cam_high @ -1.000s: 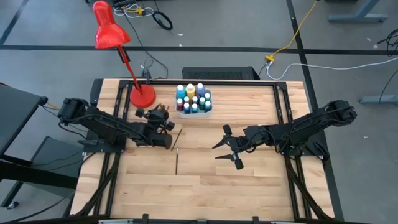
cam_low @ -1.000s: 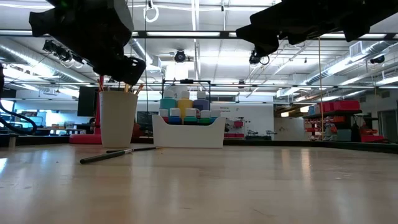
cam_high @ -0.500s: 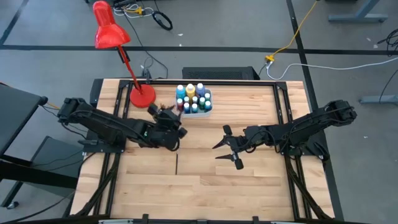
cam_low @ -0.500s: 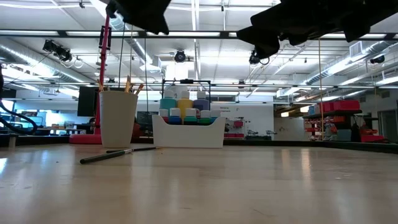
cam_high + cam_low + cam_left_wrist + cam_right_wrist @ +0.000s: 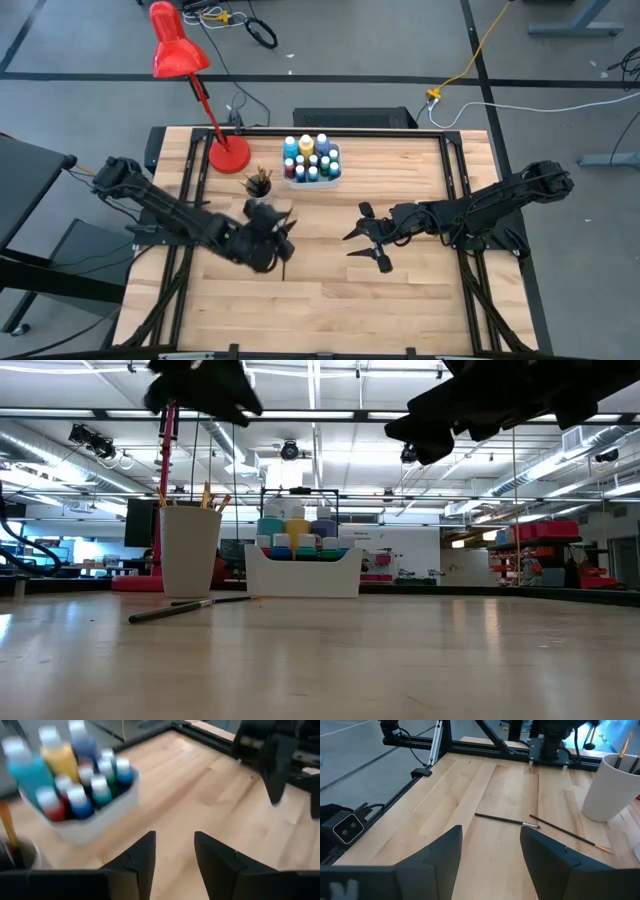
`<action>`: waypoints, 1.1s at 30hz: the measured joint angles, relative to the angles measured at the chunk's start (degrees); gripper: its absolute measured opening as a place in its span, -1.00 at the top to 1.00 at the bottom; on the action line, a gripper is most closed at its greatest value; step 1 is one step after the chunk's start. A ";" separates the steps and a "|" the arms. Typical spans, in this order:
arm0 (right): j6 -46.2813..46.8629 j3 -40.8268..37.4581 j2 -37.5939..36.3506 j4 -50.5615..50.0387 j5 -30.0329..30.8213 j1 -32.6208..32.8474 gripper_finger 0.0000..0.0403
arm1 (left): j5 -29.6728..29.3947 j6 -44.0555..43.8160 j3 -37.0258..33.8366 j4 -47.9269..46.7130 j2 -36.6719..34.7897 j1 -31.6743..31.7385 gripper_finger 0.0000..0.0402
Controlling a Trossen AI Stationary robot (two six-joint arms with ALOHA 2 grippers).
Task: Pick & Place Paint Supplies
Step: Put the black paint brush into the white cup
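Change: left claw had swung away from the white cup beside the red lamp's base and now hung over mid-desk, above the loose brushes; the right arm had not shifted.
Desk: wooden top, mostly bare, carrying the lamp, the cup, the white tray and two loose paintbrushes.
Tray: held about a dozen small paint bottles, upright and packed together, near the desk's far edge.
Cup: stood just beside the tray, with a few brush handles sticking up from it.
Loose brushes: two thin dark-handled paintbrushes lay flat on the desk, near each other, one partly hidden under the left arm in the high view.
Progress: bottles looked gathered and some brushes stowed; by my reading, the two on the desk were what remained.
Left claw: fingers parted with a clear gap, holding nothing and touching nothing.
Right claw: spread wide and empty, hovering right of centre, well apart from the brushes.
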 joint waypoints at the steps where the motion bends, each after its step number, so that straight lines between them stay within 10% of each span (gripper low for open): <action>1: -0.04 0.00 0.00 0.00 0.01 0.00 -0.03 | -0.26 -3.72 -1.32 0.10 -0.02 -1.19 0.29; 9: -0.22 0.00 0.00 0.07 0.11 0.00 -0.03 | 0.68 -15.65 -10.56 11.34 4.29 -8.06 0.37; 18: -0.32 0.00 0.00 1.18 0.11 0.00 -0.03 | 3.05 -10.91 -0.82 15.30 16.91 -7.92 0.57; 33: 0.12 0.00 -0.02 0.35 0.07 0.07 -0.03 | 4.40 -36.66 11.96 -13.35 27.30 -7.53 0.68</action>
